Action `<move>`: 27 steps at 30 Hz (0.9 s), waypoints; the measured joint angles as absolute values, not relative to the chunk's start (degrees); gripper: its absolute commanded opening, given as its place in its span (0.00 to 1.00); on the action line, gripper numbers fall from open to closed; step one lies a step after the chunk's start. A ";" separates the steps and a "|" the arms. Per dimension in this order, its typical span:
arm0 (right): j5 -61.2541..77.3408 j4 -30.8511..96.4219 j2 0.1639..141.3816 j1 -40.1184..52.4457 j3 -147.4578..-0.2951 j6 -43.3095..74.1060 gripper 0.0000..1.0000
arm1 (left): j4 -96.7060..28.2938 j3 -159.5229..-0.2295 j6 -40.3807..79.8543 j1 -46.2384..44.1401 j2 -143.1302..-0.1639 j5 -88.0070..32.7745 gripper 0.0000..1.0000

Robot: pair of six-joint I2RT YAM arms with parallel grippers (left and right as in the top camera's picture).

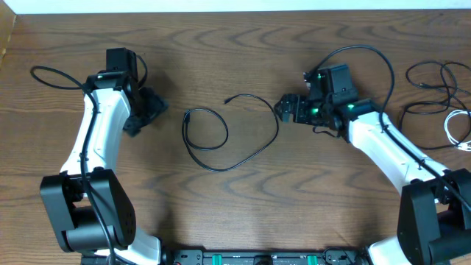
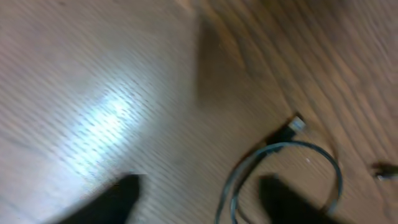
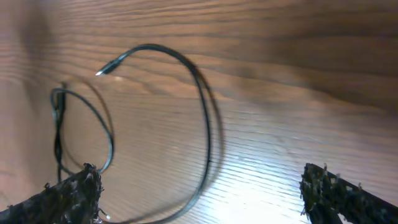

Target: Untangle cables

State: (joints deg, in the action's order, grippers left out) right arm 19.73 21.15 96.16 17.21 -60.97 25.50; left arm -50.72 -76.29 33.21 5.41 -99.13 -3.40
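On the table (image 1: 221, 59), a looped black cable (image 1: 221, 169) lies between spread left fingers (image 2: 118, 199) and spread right fingers (image 3: 68, 193).

Wooden table (image 1: 235, 66), seen from overhead. The top is brown, with dark grain running mostly from 9 o'clock to 3 o'clock and curling into oval figures near the centre. A pale strip (image 1: 235, 5) borders the table along the 12 o'clock edge; whether it is a wall or a ledge cannot be told. At 6 o'clock a dark bar (image 1: 265, 258) lies along the near edge, carrying small green fittings (image 1: 221, 259). In the left wrist view the table (image 2: 93, 50) is blurred, with a bright sheen (image 2: 106, 118) toward 9 o'clock. In the right wrist view the table (image 3: 280, 37) shows a similar sheen (image 3: 267, 186) toward 5 o'clock.
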 measured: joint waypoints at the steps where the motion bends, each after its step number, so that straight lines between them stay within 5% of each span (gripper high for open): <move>1: 19.75 20.86 96.16 17.65 -60.97 25.50 0.99 | -50.37 -76.23 33.21 5.10 -99.13 -4.08 0.08; 27: 19.73 20.60 96.18 18.57 -60.97 25.50 0.99 | -20.84 -63.22 37.50 -18.28 -100.38 -5.93 0.12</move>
State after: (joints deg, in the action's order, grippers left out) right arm 19.73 20.60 96.18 18.57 -60.97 25.50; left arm -20.84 -63.22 37.50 -18.28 -100.38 -5.93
